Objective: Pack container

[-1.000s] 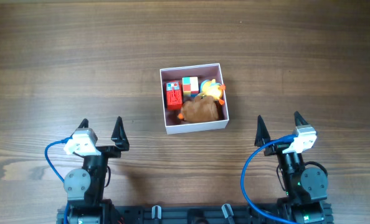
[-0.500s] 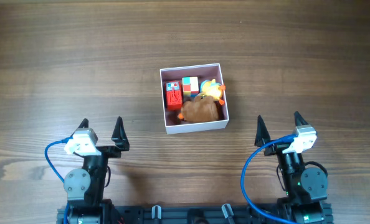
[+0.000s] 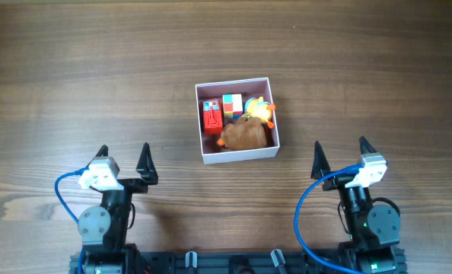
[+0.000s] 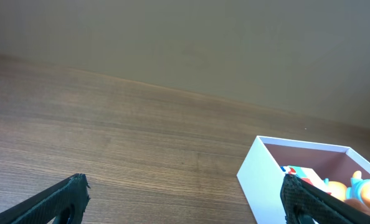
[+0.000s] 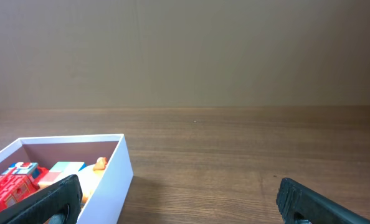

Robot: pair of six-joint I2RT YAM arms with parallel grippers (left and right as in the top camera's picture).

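The container point(image 3: 240, 155) is a square white-walled box with a pink inside at the table's middle. It holds a red toy point(image 3: 212, 116), a red, white and teal block point(image 3: 232, 104), a yellow duck point(image 3: 261, 111) and a brown plush point(image 3: 245, 135). It also shows in the left wrist view point(image 4: 260, 177) and the right wrist view point(image 5: 107, 180). My left gripper point(image 3: 123, 161) is open and empty, near the front left. My right gripper point(image 3: 339, 156) is open and empty, near the front right. Both stand well apart from the container.
The wooden table point(image 3: 97, 68) stretches round the container on all sides. Blue cables point(image 3: 306, 221) loop beside both arm bases at the front edge.
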